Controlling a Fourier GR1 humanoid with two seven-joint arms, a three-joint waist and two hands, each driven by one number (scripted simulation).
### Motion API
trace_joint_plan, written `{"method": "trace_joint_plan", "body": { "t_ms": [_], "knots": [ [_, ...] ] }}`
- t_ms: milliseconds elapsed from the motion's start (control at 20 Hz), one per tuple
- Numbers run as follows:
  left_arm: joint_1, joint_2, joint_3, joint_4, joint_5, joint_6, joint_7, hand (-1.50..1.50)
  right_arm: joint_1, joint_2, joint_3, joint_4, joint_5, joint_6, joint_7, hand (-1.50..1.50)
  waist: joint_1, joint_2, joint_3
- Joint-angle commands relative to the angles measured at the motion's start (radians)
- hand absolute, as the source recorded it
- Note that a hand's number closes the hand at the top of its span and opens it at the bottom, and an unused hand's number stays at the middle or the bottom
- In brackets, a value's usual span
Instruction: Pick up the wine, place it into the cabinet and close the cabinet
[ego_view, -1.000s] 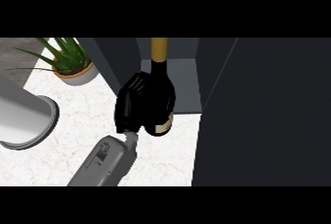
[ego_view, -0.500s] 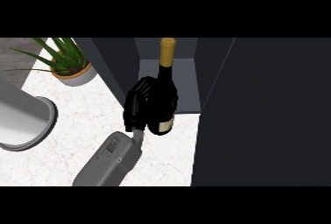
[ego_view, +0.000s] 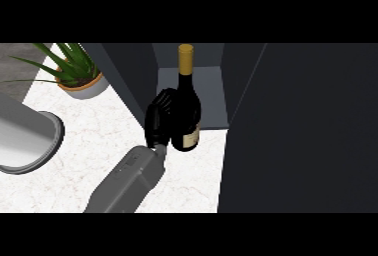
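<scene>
Wine bottle (ego_view: 186, 100): dark glass with a gold-capped neck and a pale label low on its body. Its base is at the front lip of the open cabinet, its neck pointing up. Whether the base rests on the cabinet floor or is held just above it cannot be told.

Cabinet (ego_view: 210, 87): dark grey, at the far edge of the counter. Its opening shows a lighter grey floor and back wall, framed by a dark side wall on the left.

Cabinet door (ego_view: 303, 130): a broad dark panel swung open towards the viewer, covering the right side of the view from far edge to near edge.

Hand (ego_view: 161, 122): black, with fingers curled round the left side of the wine bottle, grasping its body. A grey forearm runs from it down to the near edge of the counter. Which hand it is cannot be told from this view.

Counter (ego_view: 96, 130): white marbled top.

Potted plant (ego_view: 77, 75): green spiky leaves in a pale pot, near the far left corner of the counter.

Grey cylinder (ego_view: 26, 137): a large rounded grey object at the left edge of the counter, well apart from the wine bottle.
</scene>
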Motion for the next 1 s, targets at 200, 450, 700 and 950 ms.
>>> {"method": "trace_joint_plan", "body": {
  "t_ms": [200,450,700,950],
  "knots": [
    [-0.077,0.000,-0.029,0.058,0.095,0.038,-0.014,1.50,0.064,-0.011,-0.037,-0.226,-0.090,-0.007,0.098,-1.50,0.008,-0.004,0.000],
    [-0.218,0.000,0.062,0.252,0.146,-0.034,-0.045,1.50,0.040,0.007,-0.028,-0.175,-0.088,-0.001,0.073,-1.50,-0.002,0.003,0.000],
    [-0.267,0.000,0.060,0.292,0.167,-0.018,-0.041,1.50,0.068,0.019,-0.022,-0.147,-0.071,0.016,0.037,-1.50,0.011,-0.001,0.001],
    [-0.425,0.000,0.095,0.394,0.190,0.018,-0.016,1.50,0.081,0.001,-0.029,-0.142,-0.102,0.050,0.016,-1.50,-0.014,0.004,0.001]
  ]
}}
